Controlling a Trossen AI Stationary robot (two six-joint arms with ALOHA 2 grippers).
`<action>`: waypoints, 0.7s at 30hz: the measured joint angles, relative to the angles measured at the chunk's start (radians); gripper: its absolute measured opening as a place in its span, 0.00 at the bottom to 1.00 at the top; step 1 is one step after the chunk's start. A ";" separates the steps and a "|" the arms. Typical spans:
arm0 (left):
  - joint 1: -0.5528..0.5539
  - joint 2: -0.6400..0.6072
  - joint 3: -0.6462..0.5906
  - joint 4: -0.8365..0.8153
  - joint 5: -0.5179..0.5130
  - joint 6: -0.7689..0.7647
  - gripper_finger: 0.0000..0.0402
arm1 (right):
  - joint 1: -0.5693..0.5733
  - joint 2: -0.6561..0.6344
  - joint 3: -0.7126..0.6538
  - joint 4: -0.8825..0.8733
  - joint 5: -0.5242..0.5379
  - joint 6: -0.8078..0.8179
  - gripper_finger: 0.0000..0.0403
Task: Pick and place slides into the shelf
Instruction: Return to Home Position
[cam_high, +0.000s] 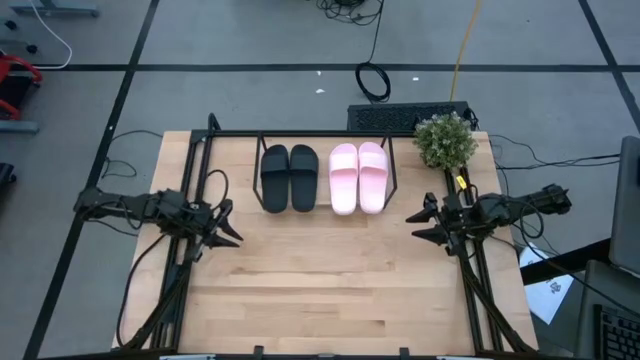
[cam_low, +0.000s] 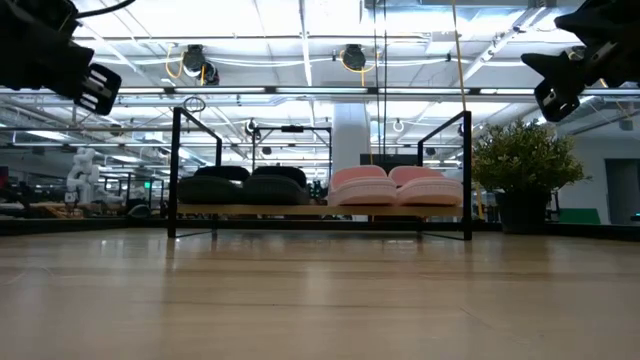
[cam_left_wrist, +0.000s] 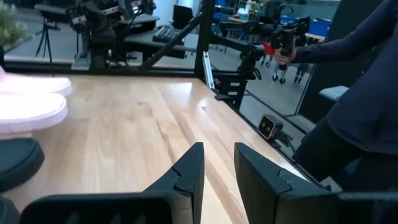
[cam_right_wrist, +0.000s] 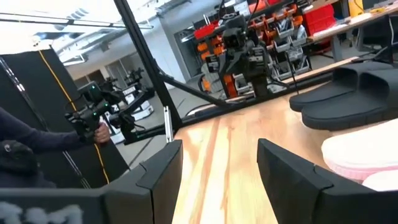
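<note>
All the slides sit side by side in the shelf (cam_high: 392, 165) at the table's far side, soles on its wood base: the black pair (cam_high: 288, 177) on the left, the pink pair (cam_high: 358, 177) on the right. The low view shows the black slides (cam_low: 243, 187) and pink slides (cam_low: 395, 186) inside the rod frame (cam_low: 176, 170). My left gripper (cam_high: 229, 222) hovers open above the table's left side, my right gripper (cam_high: 424, 224) open above its right side. The left wrist view shows its gripper (cam_left_wrist: 219, 167) open; the right wrist view shows its gripper (cam_right_wrist: 219, 163) open.
A small potted plant (cam_high: 445, 140) stands at the far right corner beside the shelf. A large black frame (cam_high: 190, 190) edges the table. A person in dark sleeves (cam_left_wrist: 367, 93) stands beyond the near edge. Bare wood (cam_high: 330, 280) spreads between the arms.
</note>
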 joint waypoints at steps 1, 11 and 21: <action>0.008 0.000 0.000 0.006 0.014 0.015 0.21 | 0.000 0.000 0.000 0.001 -0.001 0.003 0.49; 0.057 0.000 -0.012 0.029 0.082 0.091 0.21 | 0.000 0.000 -0.019 -0.006 -0.051 -0.050 0.49; 0.071 0.065 -0.110 0.204 0.101 0.104 0.21 | 0.000 0.000 -0.076 0.012 -0.082 -0.076 0.49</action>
